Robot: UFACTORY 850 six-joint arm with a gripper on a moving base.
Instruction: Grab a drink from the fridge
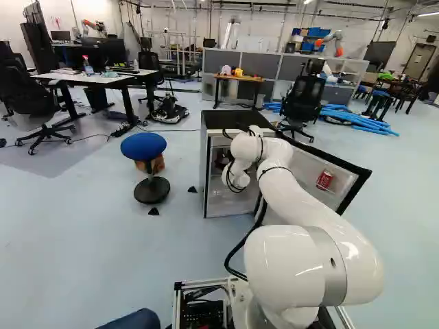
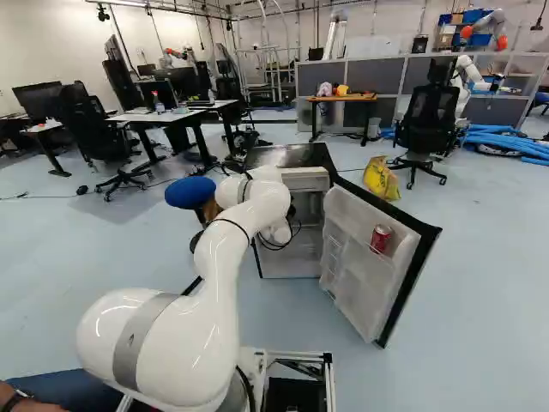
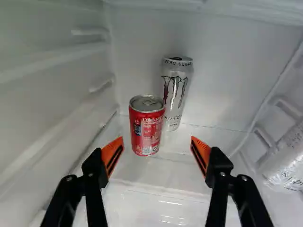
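Note:
The fridge (image 1: 206, 164) stands open ahead of the base, with the arm's front end reaching inside. In the left base view my gripper (image 1: 223, 159) is a small dark shape in its opening, mostly hidden. The wrist view shows the gripper (image 3: 157, 150) open, nothing between its orange pads. A red can (image 3: 147, 125) stands upright on the shelf ahead of the fingers, nearer the left-hand finger's line. Just behind it, a taller silver can (image 3: 175, 92) stands near the back wall. Another silver can (image 3: 285, 161) is partly visible beside the right-hand finger.
Ribbed fridge walls (image 3: 52, 94) flank the gripper on both sides. The fridge door (image 2: 364, 257) is swung out to the right, holding another red can (image 2: 381, 238). A blue stool (image 1: 143, 146) stands left of the fridge. A person's arm and leg show beside the base.

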